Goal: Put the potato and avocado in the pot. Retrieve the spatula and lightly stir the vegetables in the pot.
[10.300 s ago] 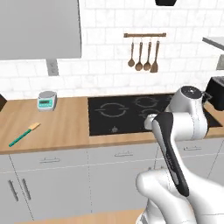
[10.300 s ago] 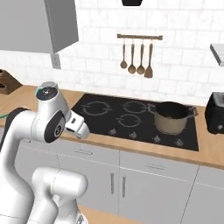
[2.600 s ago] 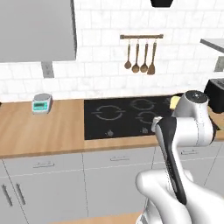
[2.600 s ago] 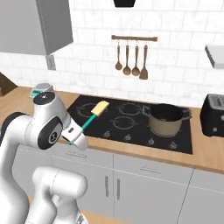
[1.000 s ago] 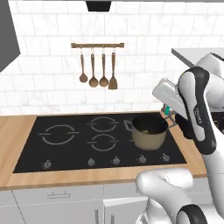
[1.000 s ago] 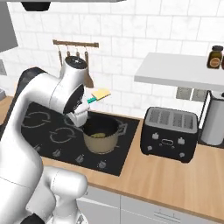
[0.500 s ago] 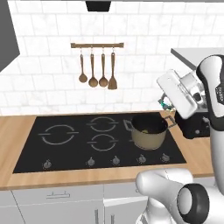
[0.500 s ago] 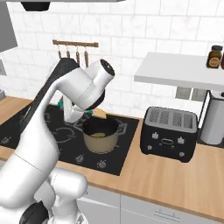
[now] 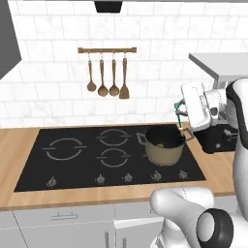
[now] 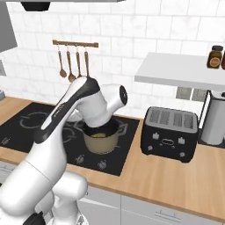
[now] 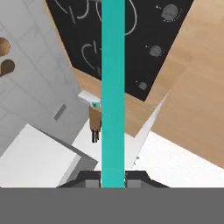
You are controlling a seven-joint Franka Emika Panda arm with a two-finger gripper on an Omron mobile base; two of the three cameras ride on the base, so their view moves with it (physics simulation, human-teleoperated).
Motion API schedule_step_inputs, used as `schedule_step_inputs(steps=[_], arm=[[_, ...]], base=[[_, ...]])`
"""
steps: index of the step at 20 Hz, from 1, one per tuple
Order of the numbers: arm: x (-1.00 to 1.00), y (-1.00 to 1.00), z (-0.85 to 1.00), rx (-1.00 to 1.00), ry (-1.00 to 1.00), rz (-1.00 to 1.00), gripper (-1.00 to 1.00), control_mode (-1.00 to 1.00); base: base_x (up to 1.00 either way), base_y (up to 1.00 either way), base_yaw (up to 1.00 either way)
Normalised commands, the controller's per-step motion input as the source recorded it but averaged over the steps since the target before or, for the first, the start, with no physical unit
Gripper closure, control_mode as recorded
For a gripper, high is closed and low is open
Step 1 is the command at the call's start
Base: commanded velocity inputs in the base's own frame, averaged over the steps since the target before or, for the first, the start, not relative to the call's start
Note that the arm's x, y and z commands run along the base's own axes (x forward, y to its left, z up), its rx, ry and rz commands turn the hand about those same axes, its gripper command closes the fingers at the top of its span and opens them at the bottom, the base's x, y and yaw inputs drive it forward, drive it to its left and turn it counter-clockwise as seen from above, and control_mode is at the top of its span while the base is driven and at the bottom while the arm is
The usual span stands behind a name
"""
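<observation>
Gripper (image 11: 113, 178): bottom centre of the hand view, jaws clamped on the spatula (image 11: 113, 87), 1 finger on each side of the teal handle. The handle runs straight up from between the fingers to the top edge of that frame; the blade is not visible there. In the left base view the gripper (image 9: 179, 115) sits right of centre, at the upper right of the pot (image 9: 163, 150), with a short green piece of the spatula (image 9: 178, 119) pointing down toward the pot's far right rim; whether it touches the rim cannot be told.

Pot: on the right side of the hob (image 9: 72, 162), lower right of centre in the left base view; left of centre in the right base view (image 10: 102, 141), partly behind the arm. Pale yellow-green contents (image 9: 161, 144) show inside the dark interior; which vegetables cannot be told.

Toaster (image 10: 172, 133): dark, on the wooden counter (image 10: 176, 180), just right of the hob, right of centre in the right base view.

Utensil rail (image 9: 106, 50): on the white tile wall, upper centre of the left base view, with 4 brown wooden utensils (image 9: 107, 75) hanging from it.

Shelf (image 10: 184, 69): white, upper right of the right base view, 2 dark jars (image 10: 215, 56) visible on it.
</observation>
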Motion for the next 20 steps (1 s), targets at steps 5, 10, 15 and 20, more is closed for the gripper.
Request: schedule_step_inputs(steps=[5,10,15,20], arm=[[0.64,-0.04,0.00,0.29,0.17,-0.22,1.00,-1.00],[0.02,-0.28,-0.14,0.32,0.08,-0.06,1.00,-1.00],[0.36,-0.26,-0.25,0.22,0.00,0.00,1.00,-1.00],[0.64,-0.16,-0.04,0.14,0.00,-0.02,1.00,-1.00]], base=[[0.00,0.00,0.00],[0.00,0.00,0.00],[0.00,0.00,0.00],[0.00,0.00,0.00]])
